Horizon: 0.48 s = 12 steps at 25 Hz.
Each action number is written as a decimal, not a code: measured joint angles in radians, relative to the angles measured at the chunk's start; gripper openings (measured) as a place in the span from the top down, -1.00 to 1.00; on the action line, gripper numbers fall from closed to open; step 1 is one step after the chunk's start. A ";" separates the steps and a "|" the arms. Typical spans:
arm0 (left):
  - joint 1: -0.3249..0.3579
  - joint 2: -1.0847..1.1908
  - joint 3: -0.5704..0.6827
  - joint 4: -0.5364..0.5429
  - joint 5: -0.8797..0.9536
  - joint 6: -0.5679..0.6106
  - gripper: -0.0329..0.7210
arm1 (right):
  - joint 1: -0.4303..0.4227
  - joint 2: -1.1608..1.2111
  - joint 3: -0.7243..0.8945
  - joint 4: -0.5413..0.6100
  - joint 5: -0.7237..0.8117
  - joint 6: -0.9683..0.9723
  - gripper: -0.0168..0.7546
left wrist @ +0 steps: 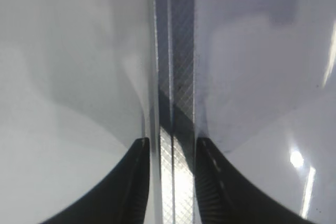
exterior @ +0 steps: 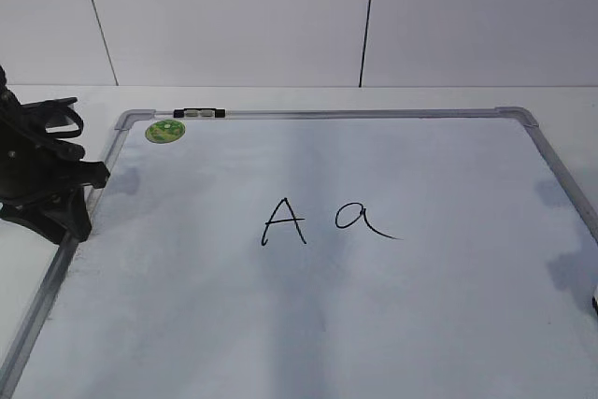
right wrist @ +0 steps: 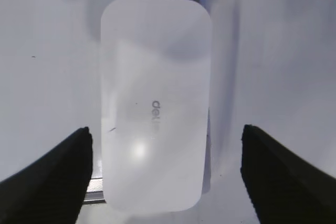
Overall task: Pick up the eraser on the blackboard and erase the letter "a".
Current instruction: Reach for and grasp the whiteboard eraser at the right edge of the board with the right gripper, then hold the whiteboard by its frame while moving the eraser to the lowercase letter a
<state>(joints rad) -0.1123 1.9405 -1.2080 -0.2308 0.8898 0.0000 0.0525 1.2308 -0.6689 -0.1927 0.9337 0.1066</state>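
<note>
Eraser [right wrist: 155,108] centred between wide-open, empty right gripper [right wrist: 167,174]: pre-grasp. Next: descend, close. Letter "a" [exterior: 363,219] intact. Left gripper [left wrist: 172,148] clamps blackboard [left wrist: 176,77] frame.

A pale panelled wall [exterior: 234,16] stands behind, split by two thin dark vertical seams. Beneath it runs the flat white bench [exterior: 308,96]. The light is soft and even.

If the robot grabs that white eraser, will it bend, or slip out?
The eraser looks like a flat, solid block with rounded corners, so it probably stays stiff. Its top looks smooth and shiny, so it might slip a little. The open right gripper straddles its narrower width, which should help.
</note>
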 joint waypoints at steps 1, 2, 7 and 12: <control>0.000 0.000 0.000 0.000 0.000 0.000 0.34 | 0.000 0.011 0.000 0.000 0.000 0.002 -0.79; 0.000 0.000 0.000 0.000 0.000 0.000 0.34 | 0.000 0.022 0.000 0.002 -0.001 0.004 -0.79; 0.000 0.000 0.000 0.002 0.000 0.000 0.34 | 0.000 0.064 0.000 0.006 -0.019 0.008 -0.78; 0.000 0.000 0.000 0.002 0.000 0.000 0.34 | 0.000 0.105 -0.002 0.029 -0.044 0.014 -0.77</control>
<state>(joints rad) -0.1123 1.9405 -1.2080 -0.2290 0.8898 0.0000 0.0525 1.3356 -0.6711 -0.1642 0.8901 0.1206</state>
